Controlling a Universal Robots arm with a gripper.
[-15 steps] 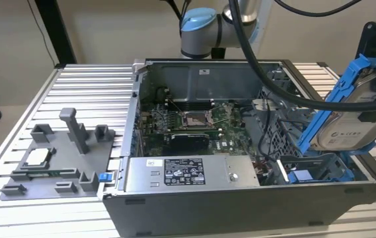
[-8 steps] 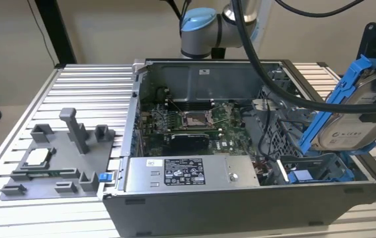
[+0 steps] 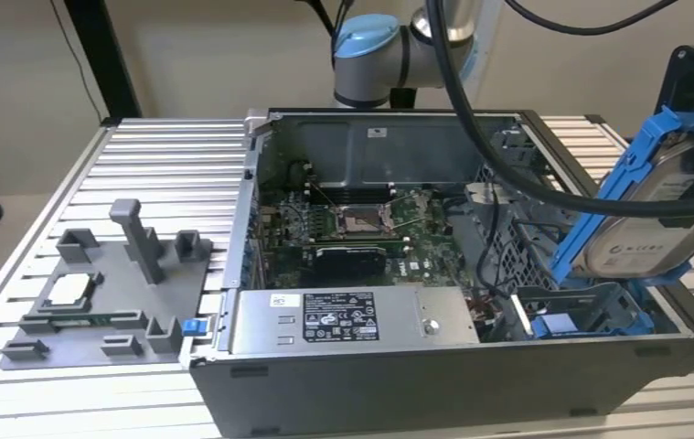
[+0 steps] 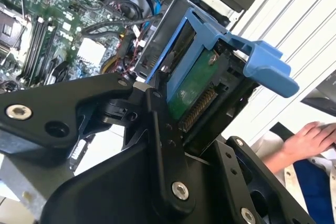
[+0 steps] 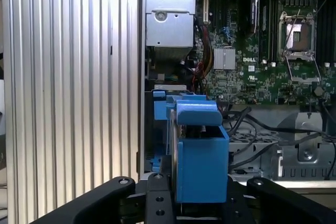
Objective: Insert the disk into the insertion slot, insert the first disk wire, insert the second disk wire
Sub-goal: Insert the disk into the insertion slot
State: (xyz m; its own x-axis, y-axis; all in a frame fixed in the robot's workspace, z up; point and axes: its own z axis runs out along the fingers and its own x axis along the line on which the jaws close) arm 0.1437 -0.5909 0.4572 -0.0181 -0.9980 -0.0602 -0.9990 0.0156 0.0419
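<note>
Disk [image 3: 654,215] hung tilted above the open case [image 3: 444,389], at the exterior view's right, and was not yet in the slot [image 3: 581,315], which lay just below it in the case's corner beside the power box [image 3: 347,320]. The gripper [image 4: 189,124] was closed on the disk's blue frame, with its fingers [image 4: 160,129] pressing the frame from both sides. To do this step well, it seemed the disk would have to be brought square with the slot's blue rails and eased down straight, because a tilted frame could catch on a rail. The dark cables [image 3: 506,206] near the slot would also need to be kept clear. Counted, there were one disk, one slot, one gripper, one case, one power box and one grey fixture [image 3: 102,302] on the worktop [image 3: 164,155]. One person's hand [image 4: 310,137] rested well apart from the case in the second wrist view. Which of the several cables were the disk wires could not be told.
</note>
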